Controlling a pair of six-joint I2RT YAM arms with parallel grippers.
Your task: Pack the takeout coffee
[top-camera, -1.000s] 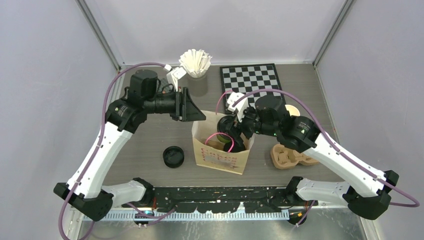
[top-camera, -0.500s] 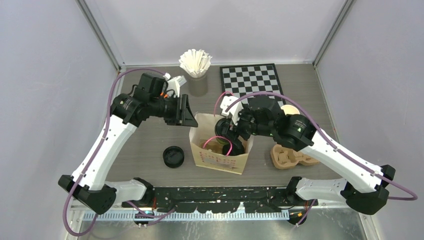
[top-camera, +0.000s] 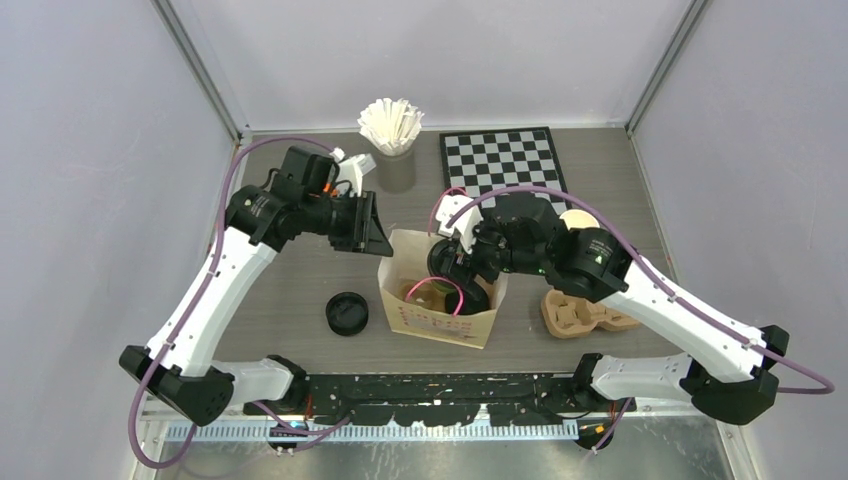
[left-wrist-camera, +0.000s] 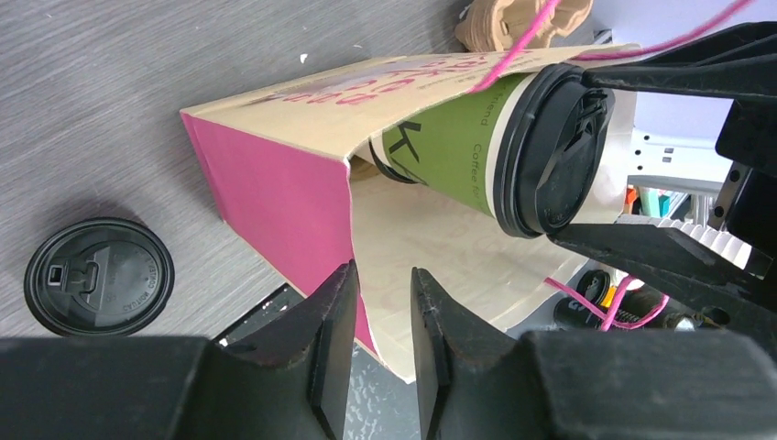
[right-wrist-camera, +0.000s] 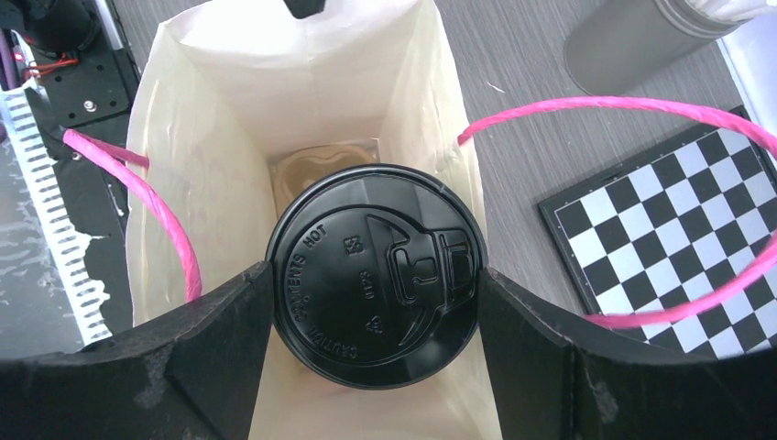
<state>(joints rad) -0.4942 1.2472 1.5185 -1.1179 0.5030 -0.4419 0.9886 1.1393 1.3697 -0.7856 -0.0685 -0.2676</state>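
The takeout coffee [right-wrist-camera: 371, 238] is an olive-green cup [left-wrist-camera: 449, 137] with a black lid. My right gripper [right-wrist-camera: 374, 275] is shut on it at the lid, one finger on each side, and holds it inside the open cream bag [top-camera: 440, 322] with pink handles. In the top view the right gripper [top-camera: 455, 270] hides most of the cup. My left gripper [left-wrist-camera: 383, 270] stands at the rim of the bag's pink side wall [left-wrist-camera: 275, 183], jaws a little apart, one finger outside and one inside. It shows in the top view [top-camera: 380, 238] at the bag's far-left corner.
A loose black lid [top-camera: 347, 313] lies left of the bag. A brown pulp carrier [top-camera: 580, 312] sits right of it. A pale open cup [top-camera: 580, 218] stands behind the right arm. A checkerboard [top-camera: 500, 160] and a holder of white papers [top-camera: 392, 125] are at the back.
My left gripper has come down at the bag's rim. The bag has stayed in place. My right gripper with the cup has moved a little left over the bag.
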